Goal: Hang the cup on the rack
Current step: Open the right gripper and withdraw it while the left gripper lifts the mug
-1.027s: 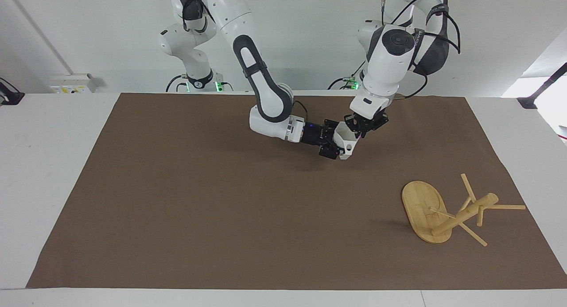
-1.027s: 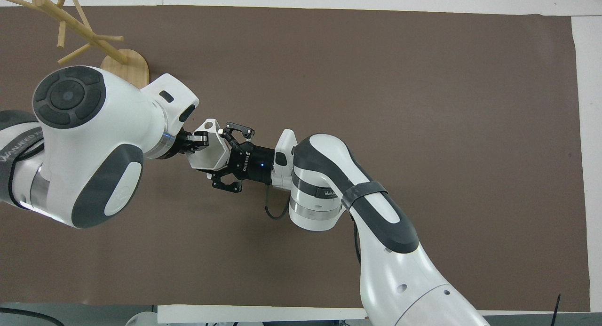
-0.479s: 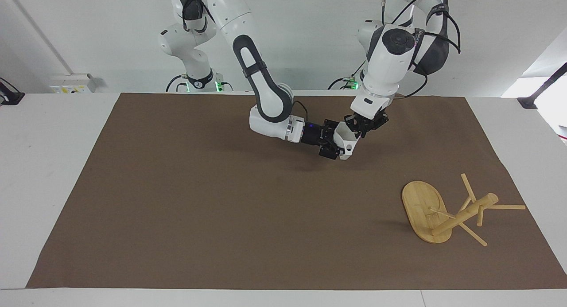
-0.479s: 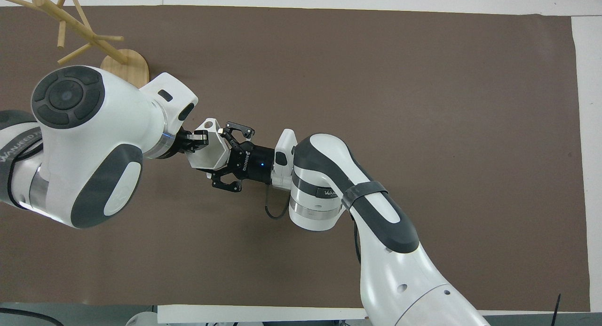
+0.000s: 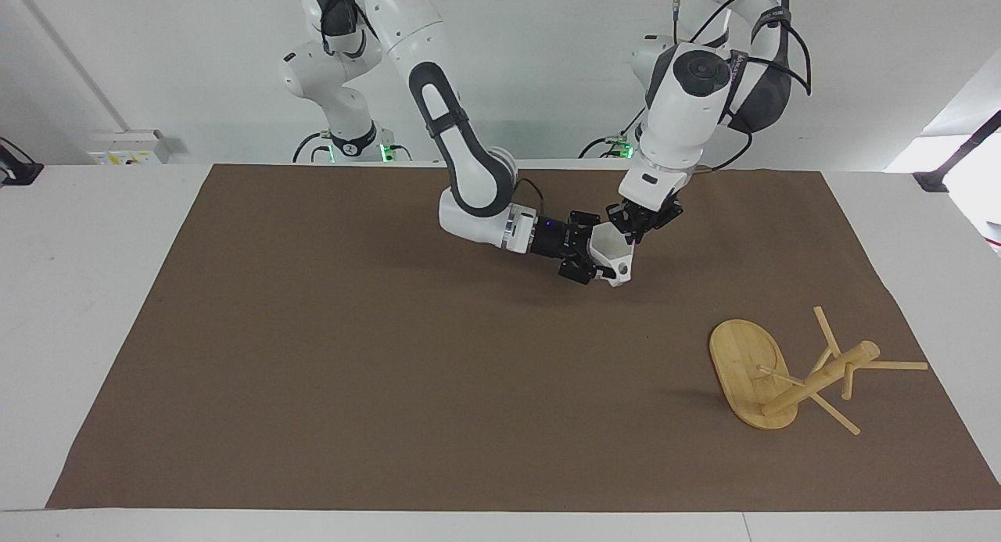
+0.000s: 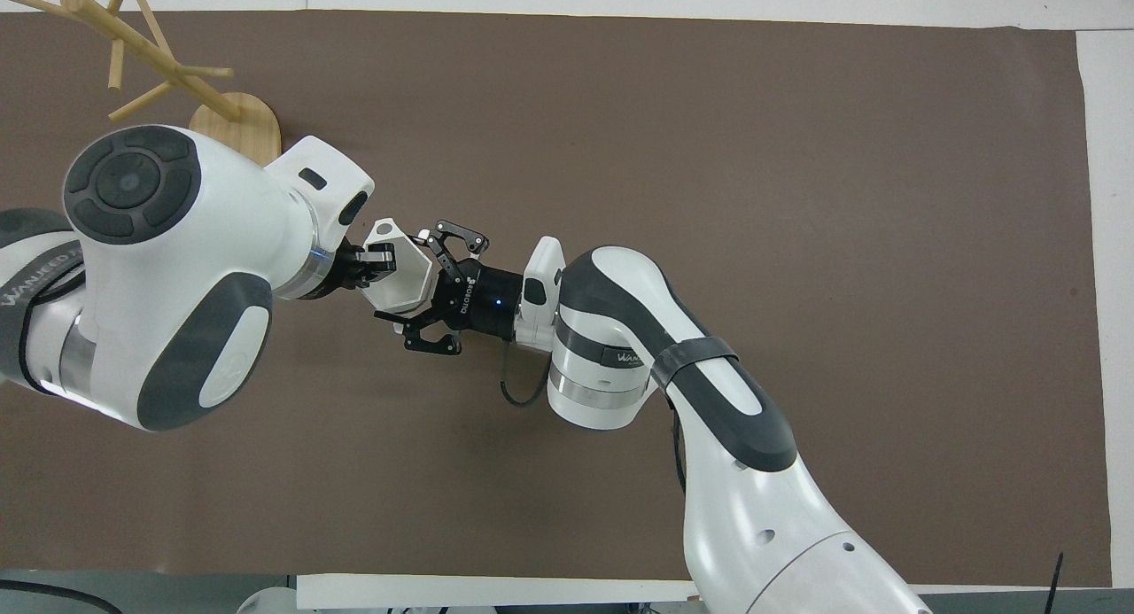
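Hanging between both pincers, cup [image 5: 612, 249] [image 6: 401, 277] (midair): right gripper [image 5: 588, 254] [image 6: 423, 288] spread, left gripper [image 5: 630, 227] [image 6: 372, 264] clamped on its rim.

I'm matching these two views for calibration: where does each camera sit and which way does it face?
Facing view: high across the table, facing both arm bases; left gripper and right gripper meet at the small white faceted cup.
Overhead view: above the robots' end, looking steeply down; left arm enters from the left, right arm from below.
Shared: cup, light bamboo mug-tree rack.
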`<action>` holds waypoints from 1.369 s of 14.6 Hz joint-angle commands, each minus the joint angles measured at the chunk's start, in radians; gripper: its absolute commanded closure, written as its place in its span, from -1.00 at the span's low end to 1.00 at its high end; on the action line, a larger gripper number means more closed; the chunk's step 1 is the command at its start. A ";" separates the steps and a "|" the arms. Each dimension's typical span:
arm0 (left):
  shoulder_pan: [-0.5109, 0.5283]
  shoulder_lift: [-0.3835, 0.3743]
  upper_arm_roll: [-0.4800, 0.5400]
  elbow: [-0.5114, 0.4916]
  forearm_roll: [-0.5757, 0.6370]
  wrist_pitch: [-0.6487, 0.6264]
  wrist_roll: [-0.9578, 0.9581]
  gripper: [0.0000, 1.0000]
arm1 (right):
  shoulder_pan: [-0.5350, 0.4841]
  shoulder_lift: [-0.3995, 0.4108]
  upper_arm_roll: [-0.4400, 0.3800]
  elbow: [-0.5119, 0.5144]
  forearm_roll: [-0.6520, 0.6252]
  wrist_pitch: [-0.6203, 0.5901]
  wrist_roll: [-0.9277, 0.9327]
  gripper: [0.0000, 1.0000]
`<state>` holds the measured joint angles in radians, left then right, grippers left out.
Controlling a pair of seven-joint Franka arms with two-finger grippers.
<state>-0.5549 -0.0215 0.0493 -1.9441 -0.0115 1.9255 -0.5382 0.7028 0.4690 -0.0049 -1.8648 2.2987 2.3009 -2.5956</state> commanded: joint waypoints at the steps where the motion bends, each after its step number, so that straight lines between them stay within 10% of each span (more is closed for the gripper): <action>1: -0.013 -0.011 0.014 -0.018 -0.004 0.016 -0.014 1.00 | -0.075 -0.003 0.008 -0.016 -0.011 -0.032 -0.012 -1.00; 12: 0.061 0.029 0.017 0.040 -0.005 0.072 0.013 1.00 | -0.535 -0.032 0.008 -0.067 -0.701 -0.403 0.078 -1.00; 20: 0.193 0.083 0.018 -0.001 -0.050 0.478 0.058 1.00 | -0.853 -0.163 0.002 -0.040 -1.299 -0.601 0.351 -1.00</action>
<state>-0.3843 0.0499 0.0713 -1.9302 -0.0457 2.3332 -0.5055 -0.1096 0.3860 -0.0122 -1.8959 1.1165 1.7100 -2.3519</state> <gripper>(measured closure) 0.894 0.000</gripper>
